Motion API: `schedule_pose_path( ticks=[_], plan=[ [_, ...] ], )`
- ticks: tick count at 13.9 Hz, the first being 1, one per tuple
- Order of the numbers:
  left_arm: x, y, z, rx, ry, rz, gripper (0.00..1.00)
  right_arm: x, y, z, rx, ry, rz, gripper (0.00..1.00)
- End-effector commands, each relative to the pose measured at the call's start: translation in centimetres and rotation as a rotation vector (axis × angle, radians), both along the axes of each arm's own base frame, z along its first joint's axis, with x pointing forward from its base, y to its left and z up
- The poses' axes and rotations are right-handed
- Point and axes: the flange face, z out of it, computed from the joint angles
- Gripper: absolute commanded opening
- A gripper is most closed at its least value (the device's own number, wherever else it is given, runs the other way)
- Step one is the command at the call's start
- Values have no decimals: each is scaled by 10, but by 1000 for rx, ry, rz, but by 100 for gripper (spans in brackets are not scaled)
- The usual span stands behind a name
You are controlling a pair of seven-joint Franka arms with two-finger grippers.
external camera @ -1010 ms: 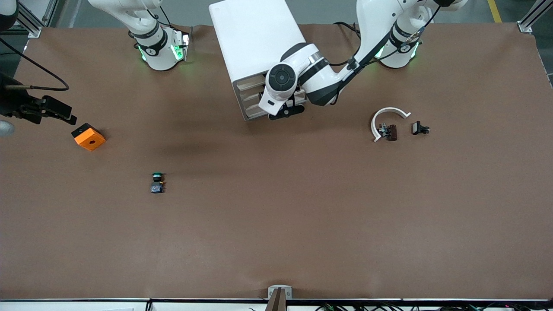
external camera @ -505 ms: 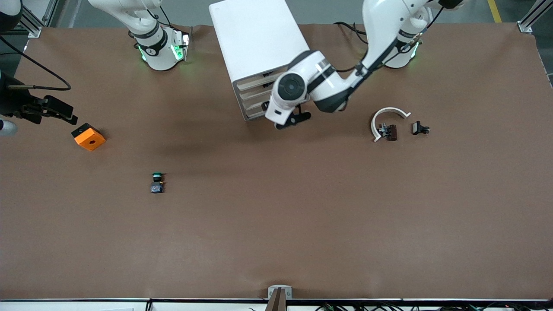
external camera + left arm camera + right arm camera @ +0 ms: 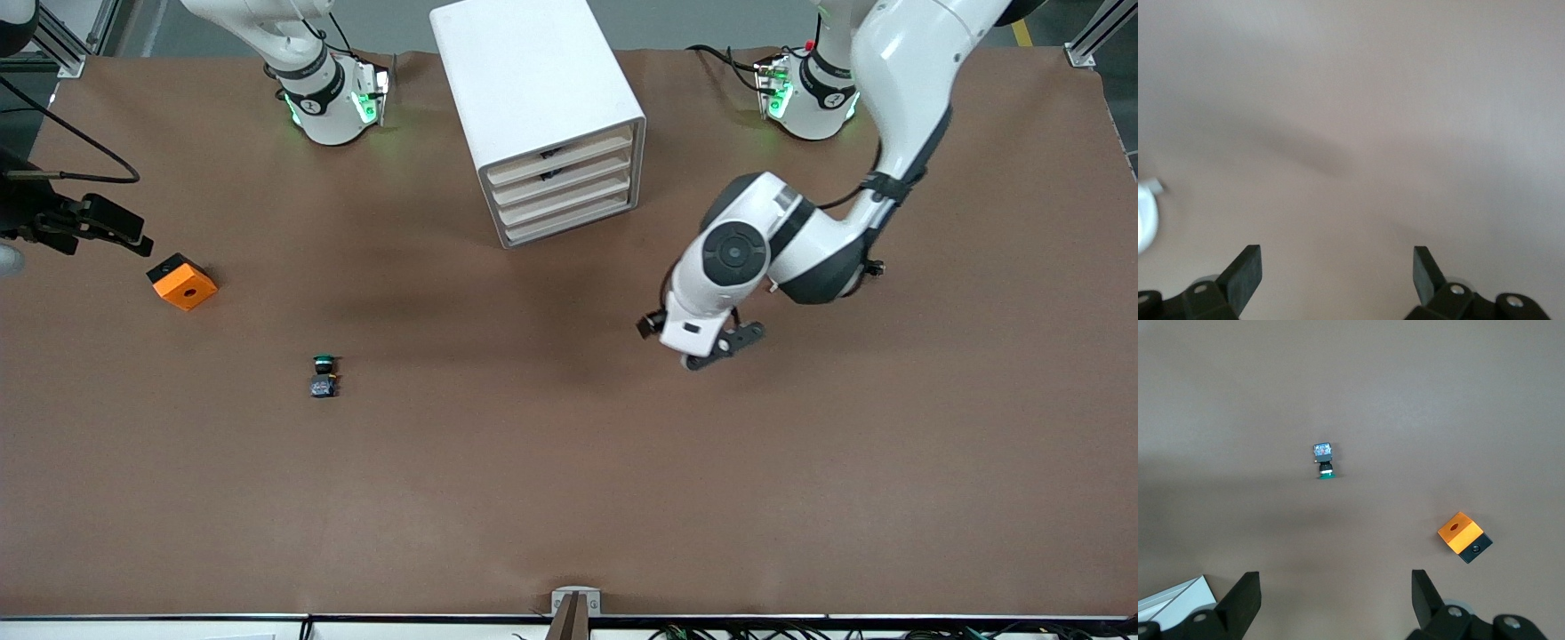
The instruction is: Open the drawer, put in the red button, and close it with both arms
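- Position change: the left arm [image 3: 898, 98] has swung away from the front of the drawer cabinet [image 3: 533, 80], where its hand was working one second ago. It now hangs over bare surface [image 3: 569, 498] between the cabinet and the left arm's end.
- Left tool [image 3: 1336, 270]: fingers spread wide, nothing between them. Its wrist view shows bare surface below and part of a white object at the left edge.
- Right tool [image 3: 133, 238]: unchanged over the last second. It waits over the right arm's end of the surface, just beside the orange block [image 3: 182, 282], fingers spread and empty.
- Drawer cabinet: now fully uncovered. All drawer fronts appear level with one another and none stands pulled out.
- Red button: not visible in any current view. Only the green button [image 3: 324, 374] lies on the open surface, nearer the front camera than the cabinet and toward the right arm's end. Do not take it for the task item.
- Assessment: with the drawers level and both tools empty, the red button is probably already inside a drawer. Its contents are hidden, so this cannot be confirmed.
- Consequence: the left arm's retreat suggests the closing step is finished or nearly so. The left arm currently covers part of the surface.
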Motion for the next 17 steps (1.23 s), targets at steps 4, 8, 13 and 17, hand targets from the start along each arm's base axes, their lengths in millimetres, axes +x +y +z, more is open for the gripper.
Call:
schedule_pose_path(
  ticks=[4,8,13,17],
  plan=[
    [40,108,68,96,-64,-13,100,-2,0,6,-13,-3,6,100],
    [55,158,129,125,-90,14,100,-2,4,2,-12,6,15,100],
    [56,197,205,143,-82,-50,100,1,7,1,-21,1,8,100],
    [41,252,260,72,-120,-132,100,10,25,-20,-28,37,37,100]
  ],
)
